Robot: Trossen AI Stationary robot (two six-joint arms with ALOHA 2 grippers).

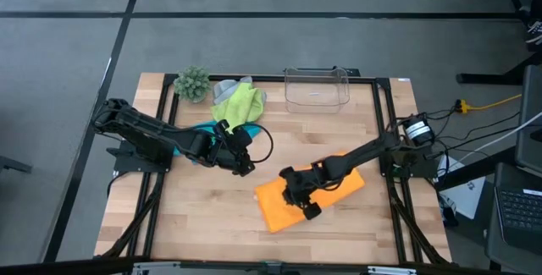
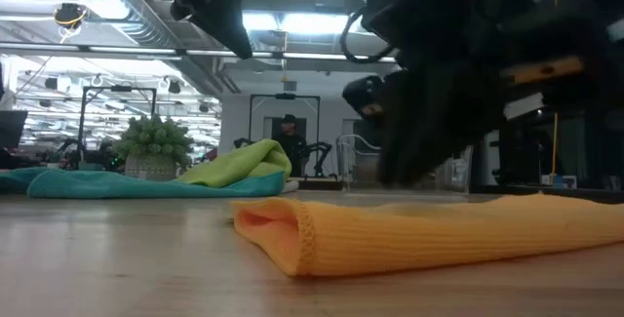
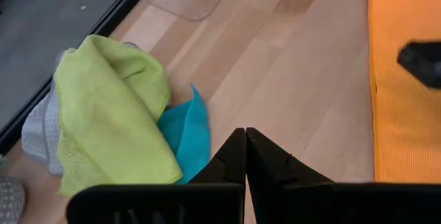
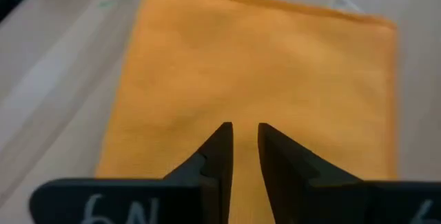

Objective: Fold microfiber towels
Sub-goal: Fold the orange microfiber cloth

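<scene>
An orange towel (image 1: 273, 211) lies folded flat on the table right of the middle, its folded edge (image 2: 283, 234) toward the near side. My right gripper (image 4: 245, 127) hangs just above its middle, slanting down, fingers a narrow gap apart with nothing between them. My left gripper (image 3: 246, 133) is shut and empty, over bare wood left of the middle. A lime green towel (image 3: 110, 114) lies crumpled on a turquoise towel (image 3: 189, 131) and a grey towel (image 3: 38, 131) at the far left.
A small green plant (image 1: 192, 83) stands at the far left corner and a clear plastic box (image 1: 316, 89) at the far middle. Bare wood shows between the two arms and along the near edge. A black frame (image 1: 385, 123) borders the table.
</scene>
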